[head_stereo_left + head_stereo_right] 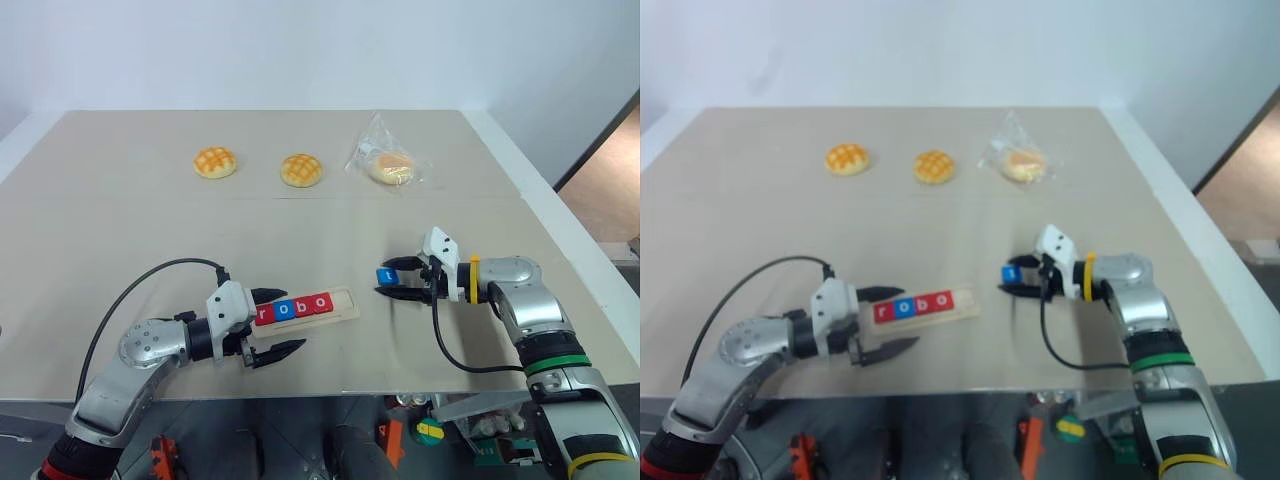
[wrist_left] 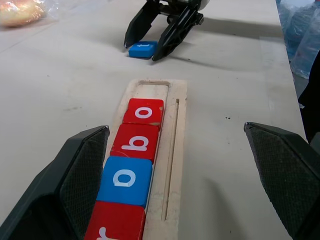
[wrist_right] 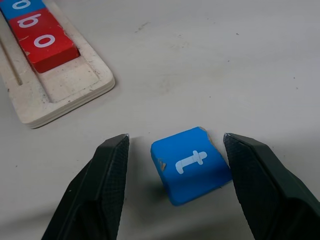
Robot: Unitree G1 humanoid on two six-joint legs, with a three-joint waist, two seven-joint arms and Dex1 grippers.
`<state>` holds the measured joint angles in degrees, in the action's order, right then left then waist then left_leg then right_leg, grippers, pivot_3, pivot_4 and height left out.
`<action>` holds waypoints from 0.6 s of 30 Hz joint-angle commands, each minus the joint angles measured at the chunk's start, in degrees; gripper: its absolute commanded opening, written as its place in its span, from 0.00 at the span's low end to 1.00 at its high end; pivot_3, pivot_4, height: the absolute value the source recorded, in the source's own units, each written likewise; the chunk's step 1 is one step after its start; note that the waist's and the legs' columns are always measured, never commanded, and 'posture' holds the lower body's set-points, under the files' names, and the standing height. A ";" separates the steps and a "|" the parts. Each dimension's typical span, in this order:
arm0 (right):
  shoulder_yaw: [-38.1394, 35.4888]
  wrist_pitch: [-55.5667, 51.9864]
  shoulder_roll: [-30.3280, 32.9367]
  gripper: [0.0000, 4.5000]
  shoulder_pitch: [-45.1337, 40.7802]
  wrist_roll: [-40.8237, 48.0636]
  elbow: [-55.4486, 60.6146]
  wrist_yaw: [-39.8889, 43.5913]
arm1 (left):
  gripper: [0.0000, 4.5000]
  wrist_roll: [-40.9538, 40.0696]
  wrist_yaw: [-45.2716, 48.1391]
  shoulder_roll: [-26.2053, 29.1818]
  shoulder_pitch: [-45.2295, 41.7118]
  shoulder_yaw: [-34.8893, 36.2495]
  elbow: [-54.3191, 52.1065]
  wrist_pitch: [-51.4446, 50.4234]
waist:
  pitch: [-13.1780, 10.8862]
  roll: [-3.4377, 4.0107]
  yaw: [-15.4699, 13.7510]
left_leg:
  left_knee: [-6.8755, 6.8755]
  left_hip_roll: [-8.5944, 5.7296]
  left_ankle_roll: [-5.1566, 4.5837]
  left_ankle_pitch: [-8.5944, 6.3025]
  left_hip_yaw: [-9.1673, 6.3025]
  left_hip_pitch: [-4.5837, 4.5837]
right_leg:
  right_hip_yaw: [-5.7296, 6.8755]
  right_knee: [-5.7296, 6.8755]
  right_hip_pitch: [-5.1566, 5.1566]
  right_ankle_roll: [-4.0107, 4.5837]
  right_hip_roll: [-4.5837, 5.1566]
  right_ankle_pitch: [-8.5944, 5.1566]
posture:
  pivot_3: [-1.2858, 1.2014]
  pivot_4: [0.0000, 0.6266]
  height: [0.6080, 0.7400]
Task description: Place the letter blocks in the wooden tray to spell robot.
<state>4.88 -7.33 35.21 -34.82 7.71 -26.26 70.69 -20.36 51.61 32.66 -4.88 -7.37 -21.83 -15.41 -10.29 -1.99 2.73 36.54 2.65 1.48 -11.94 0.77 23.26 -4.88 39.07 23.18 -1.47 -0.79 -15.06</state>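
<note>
Because four letter blocks (image 2: 134,162) already spell "robo", the wooden tray (image 1: 345,312) on the surface (image 1: 300,220) keeps its end slot free. Left gripper (image 1: 275,325) fingers spread wide around the tray, not touching it. Right gripper (image 3: 175,175) fingers straddle the blue t block (image 3: 192,165), partly open, not yet gripping.

- Two golden buns, one (image 1: 215,162) left of the other (image 1: 301,169), at the far bench (image 1: 120,230).
- A wrapped bun (image 1: 388,165) lies right of them.

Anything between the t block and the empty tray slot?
Nothing visible. The t block lies on bare table between the right gripper's open fingers, and the tray's last slot faces it, unobstructed.
</note>
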 commanded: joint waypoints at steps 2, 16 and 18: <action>0.73 2.51 -0.08 0.68 -2.65 -0.56 -1.69 0.70 | 1.00 0.01 0.03 0.06 -0.71 0.19 -0.66 0.68 | 0.00 0.00 0.02 | 0.00 0.00 0.00 0.00 0.00 0.00 | 0.00 0.00 0.00 0.00 0.00 0.00 | 0.52 0.24 1.00; 0.99 4.97 -0.07 0.62 -6.42 -1.19 -12.77 3.53 | 1.00 0.45 -0.77 0.15 0.54 0.35 -1.46 0.67 | -0.01 0.01 0.01 | -0.01 -0.01 0.00 0.00 0.05 0.03 | -0.05 0.00 0.03 0.10 0.03 0.06 | 0.52 0.24 1.00; 0.78 3.99 0.34 0.62 -4.17 -0.72 -10.51 3.51 | 1.00 0.45 -0.92 0.24 0.78 0.37 -1.56 0.68 | 0.00 0.01 0.01 | -0.01 -0.01 0.00 0.00 0.03 0.03 | -0.03 0.00 0.02 0.10 0.03 0.06 | 0.52 0.24 1.00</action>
<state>6.36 -2.03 34.64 -41.65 6.04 -39.38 73.56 -20.12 50.90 32.57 -4.59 -7.48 -21.54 -15.40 -10.29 -1.99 2.74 36.53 2.64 1.47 -11.94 0.79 23.28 -4.90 39.07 23.20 -1.37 -0.76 -14.99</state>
